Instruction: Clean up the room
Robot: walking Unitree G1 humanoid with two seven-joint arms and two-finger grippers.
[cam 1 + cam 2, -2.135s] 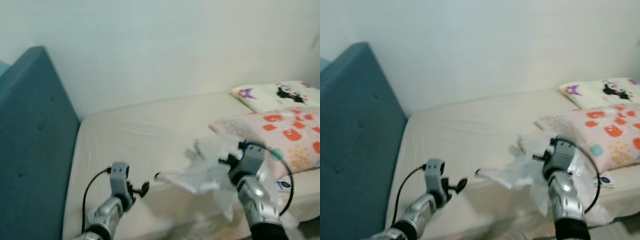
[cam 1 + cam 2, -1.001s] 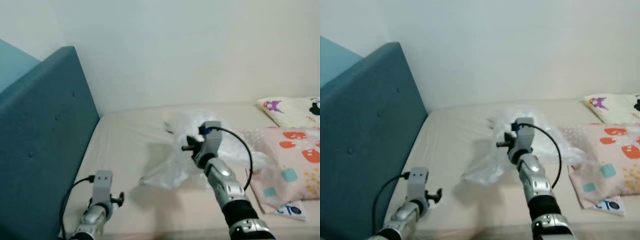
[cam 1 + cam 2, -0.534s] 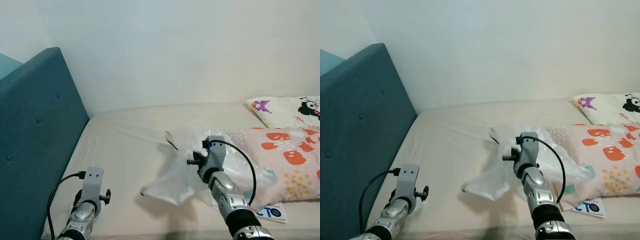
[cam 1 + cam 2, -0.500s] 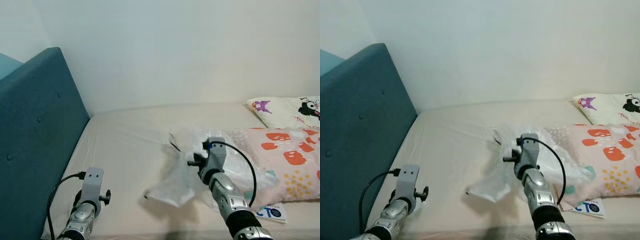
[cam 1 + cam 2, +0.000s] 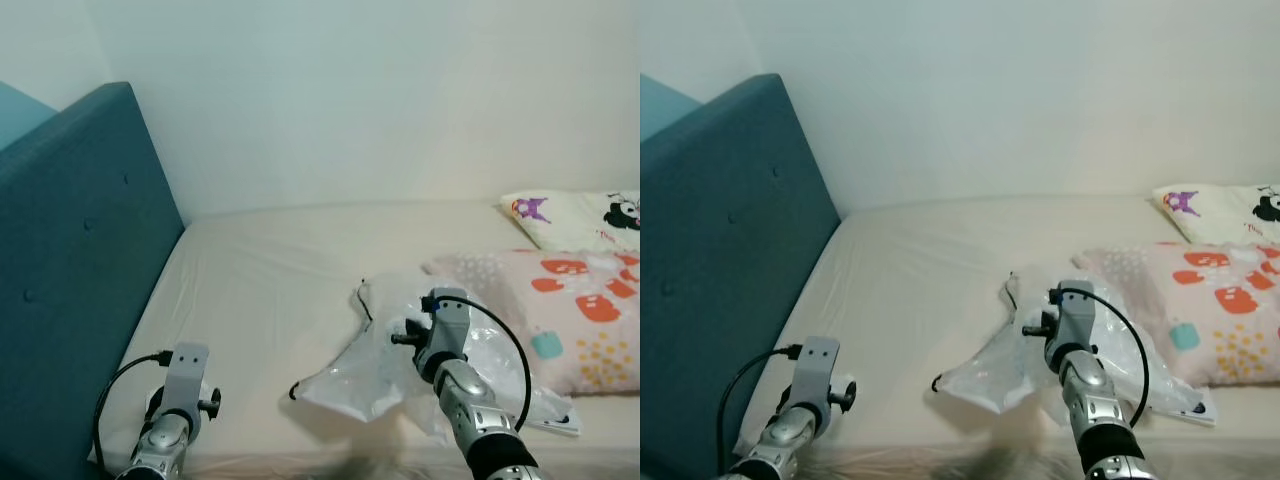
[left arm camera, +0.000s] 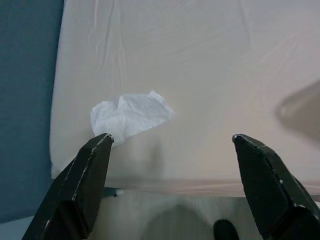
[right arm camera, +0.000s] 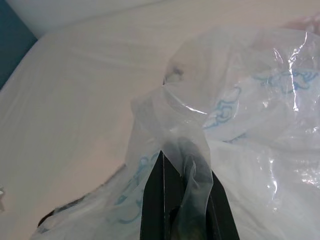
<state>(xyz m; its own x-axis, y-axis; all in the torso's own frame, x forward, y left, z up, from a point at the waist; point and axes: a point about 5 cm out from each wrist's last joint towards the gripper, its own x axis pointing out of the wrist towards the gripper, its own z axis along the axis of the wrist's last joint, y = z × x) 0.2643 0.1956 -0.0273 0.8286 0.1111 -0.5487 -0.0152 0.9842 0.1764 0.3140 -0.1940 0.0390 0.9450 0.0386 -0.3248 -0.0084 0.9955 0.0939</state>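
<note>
Left wrist: tissue near headboard.

A home bedroom: a cream-sheeted mattress against a plain white wall, a teal padded headboard and cartoon-printed pillows

Teal padded headboard, bare white wall, two patterned pillows at right.

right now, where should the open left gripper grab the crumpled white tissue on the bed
Pinch the crumpled white tissue across its raised, bunched middle, coming straight down from above. It lies low on the beige mattress near the edge, so a side approach would likely snag the sheet. The left gripper hovers open just short of it.
</note>
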